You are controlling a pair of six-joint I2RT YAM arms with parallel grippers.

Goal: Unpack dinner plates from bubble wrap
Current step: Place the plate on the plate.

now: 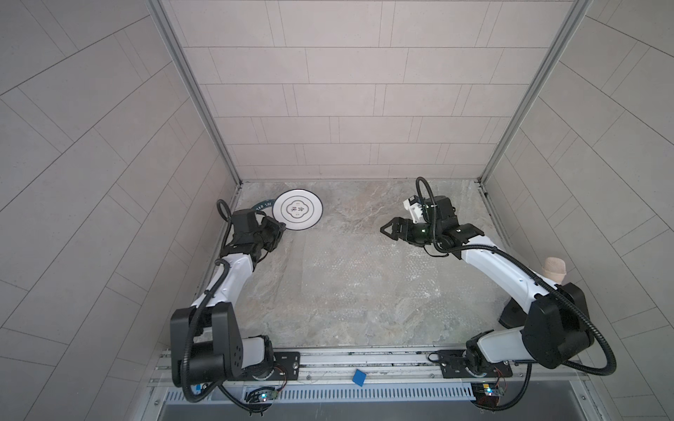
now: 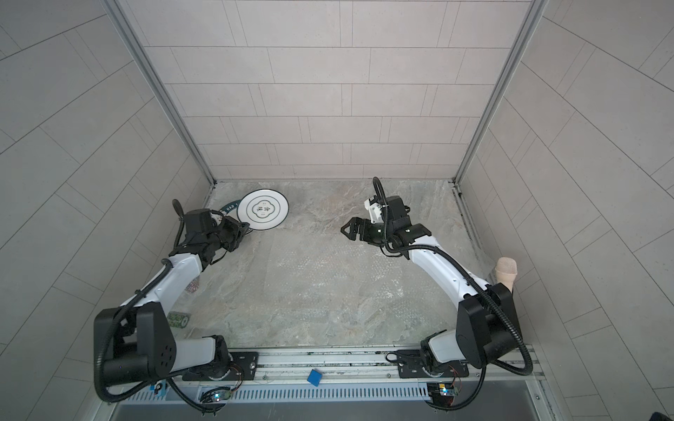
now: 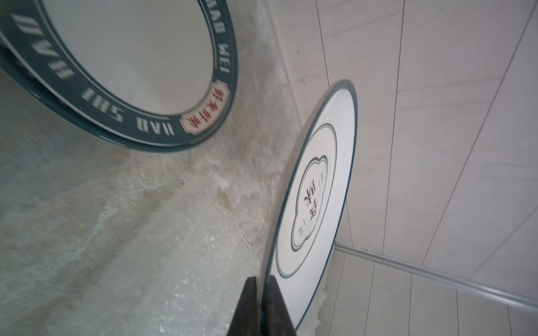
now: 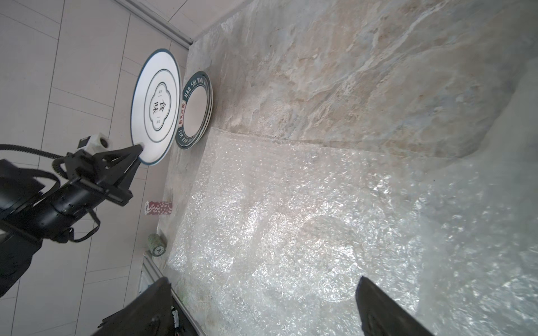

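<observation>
My left gripper (image 1: pixel 281 227) (image 3: pixel 261 279) is shut on the rim of a white dinner plate (image 1: pixel 298 210) (image 2: pixel 263 209) (image 3: pixel 314 186) with thin green rings and a centre emblem. It holds this plate in the air near the back left corner. Just below and beside it, green-rimmed lettered dinner plates (image 1: pixel 260 207) (image 3: pixel 131 58) (image 4: pixel 194 112) lie stacked on the table. Flat across the middle of the table lies clear bubble wrap (image 1: pixel 357 269) (image 2: pixel 317 269) (image 4: pixel 291 203). Over its back middle part hovers my right gripper (image 1: pixel 387 230) (image 2: pixel 346 229) (image 4: pixel 263 279), open wide with nothing in it.
A pinkish textured cup (image 1: pixel 554 271) (image 2: pixel 506 271) stands at the right edge behind the right arm. A green patterned roll (image 2: pixel 178 320) (image 4: pixel 157 244) and a red patterned roll (image 4: pixel 158 208) lie along the left wall. A blue square (image 1: pixel 360 377) sits on the front rail.
</observation>
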